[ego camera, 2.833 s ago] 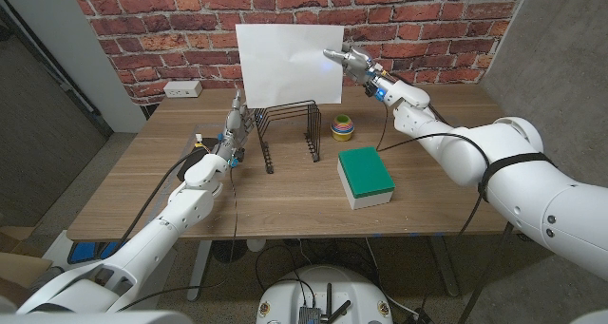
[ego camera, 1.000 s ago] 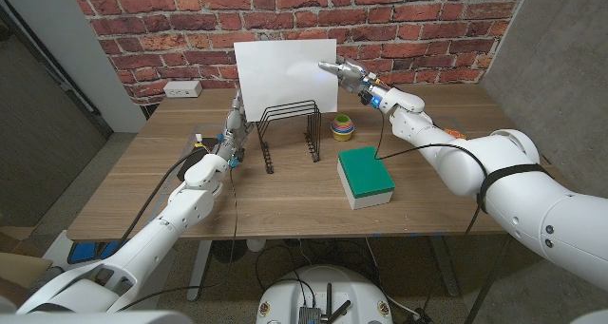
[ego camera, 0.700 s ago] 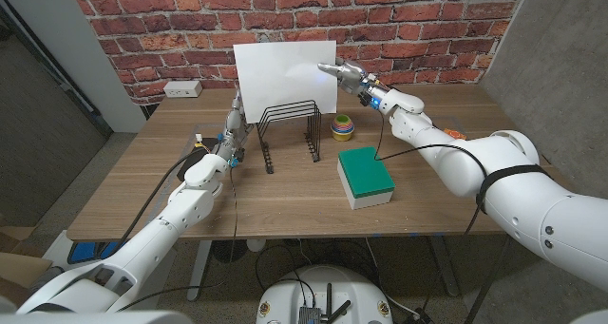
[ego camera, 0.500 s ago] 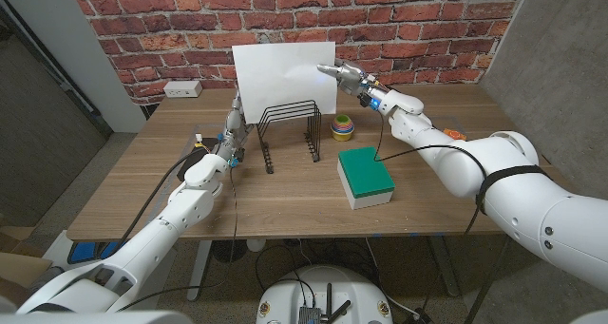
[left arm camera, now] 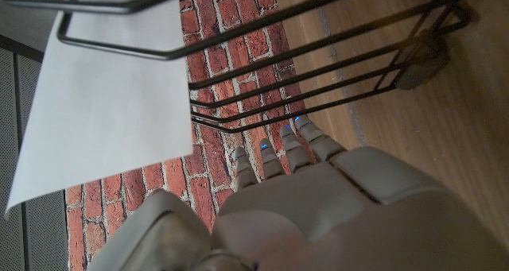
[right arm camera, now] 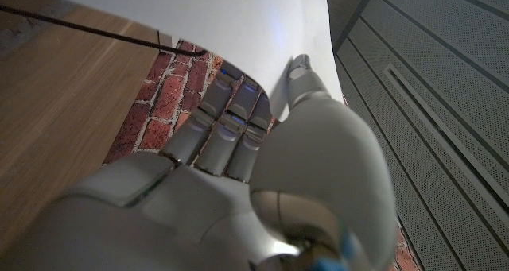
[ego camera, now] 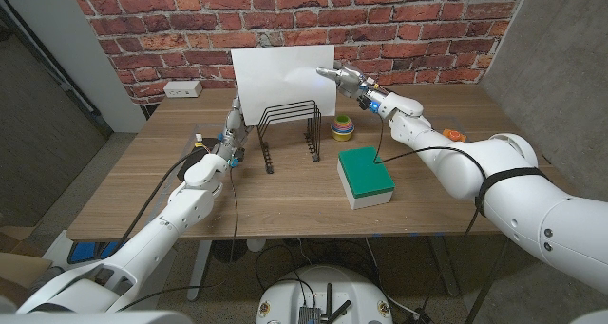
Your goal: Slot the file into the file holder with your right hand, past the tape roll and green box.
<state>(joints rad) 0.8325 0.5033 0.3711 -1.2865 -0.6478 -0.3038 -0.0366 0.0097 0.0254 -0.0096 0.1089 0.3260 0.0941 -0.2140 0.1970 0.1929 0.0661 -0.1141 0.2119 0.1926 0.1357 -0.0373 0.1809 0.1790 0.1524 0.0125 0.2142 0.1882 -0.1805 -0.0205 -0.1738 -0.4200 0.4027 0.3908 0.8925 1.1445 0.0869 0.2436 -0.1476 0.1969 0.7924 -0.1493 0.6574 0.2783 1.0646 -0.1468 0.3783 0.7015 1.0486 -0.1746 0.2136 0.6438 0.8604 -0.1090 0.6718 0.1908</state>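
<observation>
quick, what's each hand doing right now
Left hand: holds nothing, fingers together beside the file holder.
Right hand: pinching the white file by its edge above the holder.

No text, label, brand, number or sign can be read on anything in these views.

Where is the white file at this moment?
In the head view, the white file is upright above the back of the wire file holder, held at its right edge by the right hand.
</observation>
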